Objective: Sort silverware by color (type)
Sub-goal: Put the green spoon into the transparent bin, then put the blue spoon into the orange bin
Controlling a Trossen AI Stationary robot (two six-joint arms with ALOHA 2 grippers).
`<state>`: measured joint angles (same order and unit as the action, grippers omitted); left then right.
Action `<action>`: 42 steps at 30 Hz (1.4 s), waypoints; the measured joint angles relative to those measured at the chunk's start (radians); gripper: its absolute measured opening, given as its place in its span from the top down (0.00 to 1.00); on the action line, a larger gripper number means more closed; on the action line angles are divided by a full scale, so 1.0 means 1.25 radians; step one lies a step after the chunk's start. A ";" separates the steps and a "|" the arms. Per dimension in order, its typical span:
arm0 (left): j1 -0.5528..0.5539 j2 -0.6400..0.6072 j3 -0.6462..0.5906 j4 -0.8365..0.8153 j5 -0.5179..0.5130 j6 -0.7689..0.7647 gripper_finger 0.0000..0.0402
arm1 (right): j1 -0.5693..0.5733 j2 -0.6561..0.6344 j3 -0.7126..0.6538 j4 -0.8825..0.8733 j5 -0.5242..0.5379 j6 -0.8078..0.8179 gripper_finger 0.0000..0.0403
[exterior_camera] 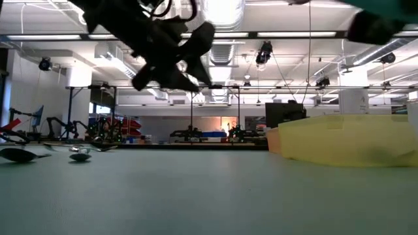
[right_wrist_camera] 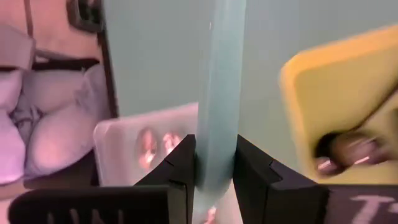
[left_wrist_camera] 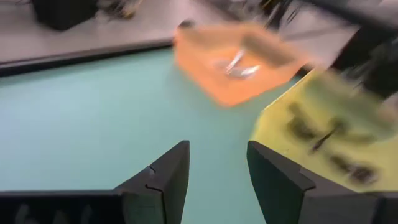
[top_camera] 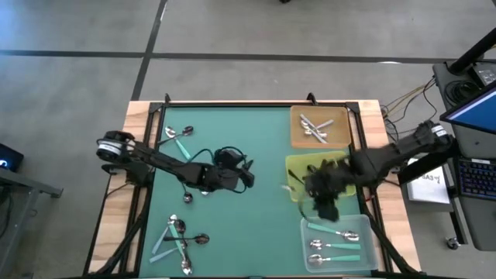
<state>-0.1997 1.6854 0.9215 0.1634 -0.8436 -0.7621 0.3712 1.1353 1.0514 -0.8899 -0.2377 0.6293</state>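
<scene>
One mint-handled spoon is clamped between the fingers of the right pincer, its long plastic handle running straight out ahead of the pincer. Seen from above, that pincer hangs over the near edge of the yellow square tray, and the clear square tray with the other teal-handled spoons lies just beyond it at about five o'clock. The drop probably turns on that short shift; the blurred wrist view shows the clear tray lying under the handle. The left pincer hovers mid-worktop with its fingers apart and empty, the loose spoons well away at about seven o'clock.
</scene>
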 joint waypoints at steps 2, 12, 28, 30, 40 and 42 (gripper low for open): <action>0.000 -0.027 0.000 -0.124 -0.001 -0.043 0.64 | 0.087 -0.002 -0.024 0.017 0.037 0.076 0.84; -0.004 -0.150 0.000 -0.668 0.086 -0.253 0.65 | 0.369 0.073 -0.102 0.112 0.037 0.350 0.84; -0.005 -0.188 -0.001 -1.016 0.307 -0.450 0.65 | 0.437 0.266 -0.103 0.100 -0.118 0.408 0.72; -0.005 -0.171 -0.001 -1.050 0.325 -0.491 0.65 | 0.437 0.269 -0.102 0.081 -0.130 0.392 0.61; -0.002 -0.064 -0.003 -1.046 0.356 -0.654 0.65 | 0.436 0.227 -0.100 -0.058 -0.147 0.341 0.37; -0.002 -0.041 -0.003 -1.031 0.356 -0.686 0.65 | 0.436 0.218 -0.099 -0.074 -0.146 0.328 0.36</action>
<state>-0.2020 1.6342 0.9176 -1.1257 -0.3980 -1.6201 0.9165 1.4072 0.9272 -0.9827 -0.4202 1.0388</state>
